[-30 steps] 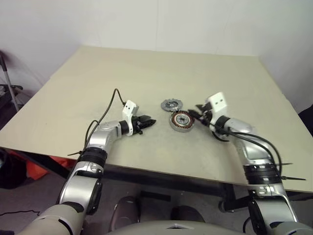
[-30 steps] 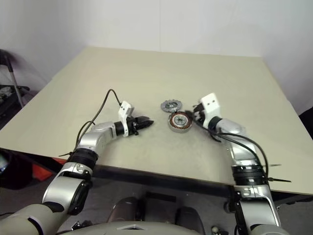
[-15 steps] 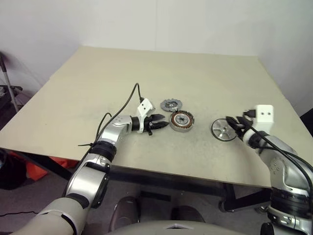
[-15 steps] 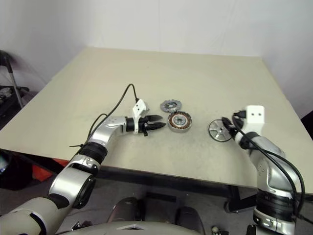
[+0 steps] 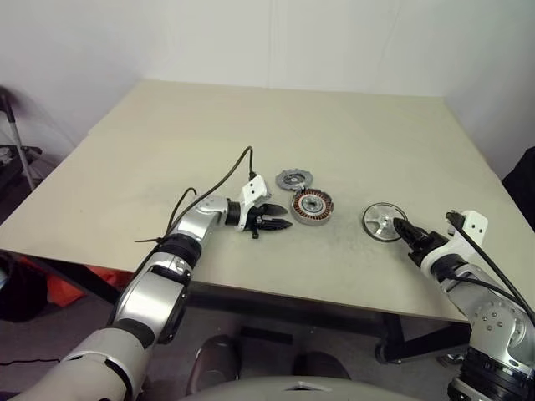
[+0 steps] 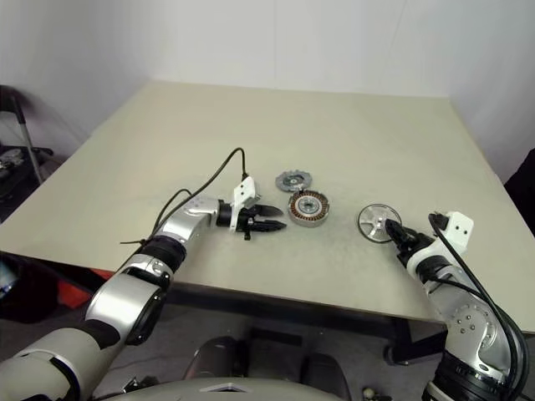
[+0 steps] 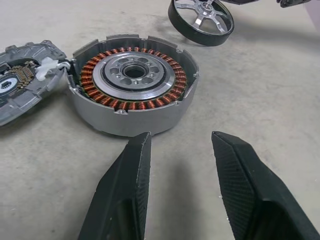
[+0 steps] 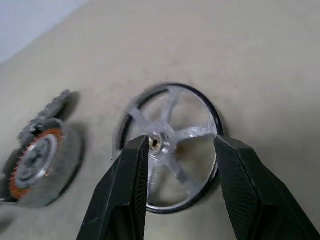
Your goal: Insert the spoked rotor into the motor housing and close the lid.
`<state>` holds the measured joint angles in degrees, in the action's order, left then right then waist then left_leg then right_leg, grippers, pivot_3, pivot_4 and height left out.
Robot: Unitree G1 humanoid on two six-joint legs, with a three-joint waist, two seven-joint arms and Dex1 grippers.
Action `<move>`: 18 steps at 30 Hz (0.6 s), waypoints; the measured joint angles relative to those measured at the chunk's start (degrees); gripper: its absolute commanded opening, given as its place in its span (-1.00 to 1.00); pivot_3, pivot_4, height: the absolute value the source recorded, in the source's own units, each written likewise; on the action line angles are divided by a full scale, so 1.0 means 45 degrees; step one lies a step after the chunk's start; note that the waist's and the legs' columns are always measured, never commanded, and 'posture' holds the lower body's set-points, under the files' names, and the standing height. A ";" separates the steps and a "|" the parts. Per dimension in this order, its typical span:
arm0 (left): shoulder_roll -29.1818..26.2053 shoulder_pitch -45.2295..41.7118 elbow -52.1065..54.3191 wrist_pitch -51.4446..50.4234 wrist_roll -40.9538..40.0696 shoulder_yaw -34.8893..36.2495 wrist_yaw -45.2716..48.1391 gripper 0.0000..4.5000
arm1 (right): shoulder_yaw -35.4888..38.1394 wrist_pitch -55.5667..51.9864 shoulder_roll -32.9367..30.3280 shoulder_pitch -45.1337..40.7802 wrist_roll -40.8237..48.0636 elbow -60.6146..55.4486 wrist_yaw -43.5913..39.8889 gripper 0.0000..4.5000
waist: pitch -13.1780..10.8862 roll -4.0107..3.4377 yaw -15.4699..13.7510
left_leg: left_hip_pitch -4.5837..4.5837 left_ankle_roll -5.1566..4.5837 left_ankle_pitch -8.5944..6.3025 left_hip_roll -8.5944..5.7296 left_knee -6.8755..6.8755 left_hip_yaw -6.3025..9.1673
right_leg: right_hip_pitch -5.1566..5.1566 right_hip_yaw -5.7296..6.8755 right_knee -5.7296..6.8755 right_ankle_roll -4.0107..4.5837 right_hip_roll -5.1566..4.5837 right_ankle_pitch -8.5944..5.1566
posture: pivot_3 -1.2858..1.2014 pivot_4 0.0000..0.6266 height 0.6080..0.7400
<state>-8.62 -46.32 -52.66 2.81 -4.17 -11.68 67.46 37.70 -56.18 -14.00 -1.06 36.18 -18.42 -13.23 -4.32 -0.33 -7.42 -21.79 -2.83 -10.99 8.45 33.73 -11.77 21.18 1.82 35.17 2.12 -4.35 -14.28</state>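
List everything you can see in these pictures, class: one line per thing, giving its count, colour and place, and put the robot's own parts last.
Table: one, beige, carrying all the parts.
Motor housing: one, silver cup with copper windings, mid-table.
Lid: one, dull grey, notched edge, lying just behind the housing on its left side.
Spoked rotor: one, silver spokes with black rim, flat on the table to the right of the housing, apart from it.
Wall: white, behind the table.
Left gripper: one, black fingers, open, empty, pointing at the housing from its left.
Right gripper: one, black fingers, open, empty, just in front of the rotor.
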 measured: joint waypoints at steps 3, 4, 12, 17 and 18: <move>0.0026 0.0000 -0.0057 0.0114 0.0043 -0.0001 0.0027 -0.10 | 0.0118 0.0079 -0.0061 0.0035 0.0261 0.0042 0.0070 -0.08 | 0.0002 -0.0004 0.0003 | 0.0003 -0.0001 0.0000 -0.0002 -0.0020 0.0001 | 0.0004 0.0001 -0.0005 0.0001 0.0001 0.0000 | 0.03 -1.00 1.00; 0.0031 0.0001 -0.0058 0.0125 0.0056 -0.0001 0.0060 -0.10 | 0.0155 0.0114 -0.0112 0.0028 0.0385 0.0041 0.0113 -0.08 | 0.0002 -0.0005 0.0004 | 0.0007 -0.0002 0.0000 -0.0003 -0.0029 0.0001 | 0.0003 0.0001 -0.0008 0.0001 0.0001 0.0000 | 0.03 -1.00 1.00; -0.0020 0.0028 -0.0055 0.0225 0.0117 0.0000 0.0099 -0.10 | 0.0086 0.0199 -0.0170 0.0201 0.0674 0.0206 0.0326 -0.08 | 0.0003 -0.0007 -0.0013 | 0.0009 -0.0002 0.0001 -0.0005 -0.0044 0.0001 | -0.0001 0.0005 -0.0020 0.0002 0.0000 0.0000 | 0.03 -1.00 1.00; -0.0065 0.0101 -0.0042 0.0240 0.0175 0.0000 0.0091 -0.10 | 0.0440 0.0270 0.0541 -0.0142 0.1422 0.1022 0.0931 -0.08 | 0.0008 -0.0014 -0.0004 | 0.0015 0.0002 0.0005 -0.0006 -0.0058 0.0001 | 0.0001 0.0005 -0.0020 0.0002 0.0000 0.0000 | 0.03 -1.00 1.00; -0.0090 0.0103 -0.0038 0.0242 0.0186 0.0000 0.0086 -0.10 | 0.0621 0.0302 0.0717 -0.0310 0.1653 0.1189 0.1130 -0.08 | 0.0009 -0.0015 0.0010 | 0.0022 0.0003 0.0005 -0.0005 -0.0060 0.0000 | -0.0004 0.0004 -0.0020 0.0003 0.0000 0.0000 | 0.03 -1.00 1.00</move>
<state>-9.02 -45.86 -52.83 3.90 -3.34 -11.68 67.84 40.50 -54.82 -10.77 -2.45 43.63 -13.07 -8.14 -4.28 -0.39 -7.38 -21.69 -2.82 -10.97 8.43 33.46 -11.77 21.16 1.84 35.08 2.13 -4.35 -14.28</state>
